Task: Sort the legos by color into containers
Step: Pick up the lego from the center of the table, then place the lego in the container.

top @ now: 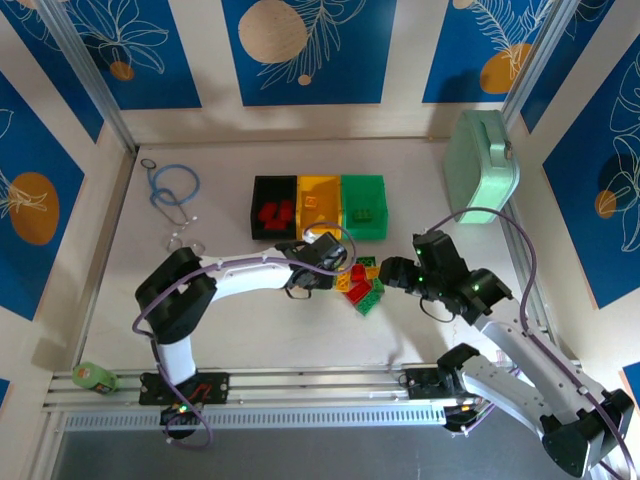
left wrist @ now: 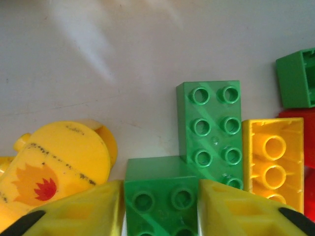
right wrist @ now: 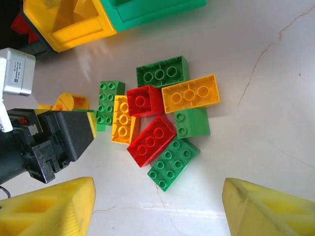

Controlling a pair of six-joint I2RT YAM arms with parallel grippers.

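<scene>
**Q:** Which of your fingers are nearest a brick, and how do they stand?

**A:** Left wrist view. Your left fingers [left wrist: 74,214] are narrow. Their inner faces meet the two sides of a small green brick [left wrist: 160,196], studs up, lodged between them. Whether it is lifted off the worktop [left wrist: 123,59] cannot be told. Just beyond the fingertips, abutting that brick's far right corner, lies a long green brick [left wrist: 210,130]. Against its right side is a yellow brick [left wrist: 273,157], hollow underside up. Left of the fingers rests a round yellow piece [left wrist: 54,167] printed with a flame.

**Q:** And your other fingers?

**A:** Right wrist view. Your right fingers [right wrist: 49,206] stand wide apart above the pale worktop, gripping nothing. Beyond the fingertips lies the loose heap. Nearest is a green eight-stud brick [right wrist: 173,163], touching a long red brick [right wrist: 151,140]. Farther on, a square red brick [right wrist: 143,101] sits beside an orange-yellow brick [right wrist: 191,93]. At the heap's far edge is a dark green brick [right wrist: 162,73].

**Q:** Where are the containers?

**A:** Top view. Farther than the heap from both pairs of fingers, three bins stand in a touching row. From left to right they are the black bin [top: 273,180], holding red bricks [top: 272,212], then the yellow bin [top: 319,180], then the green bin [top: 363,232]. Well beyond and to the right of your right fingers, a mint-green case [top: 482,165] stands on edge by the wall.
</scene>
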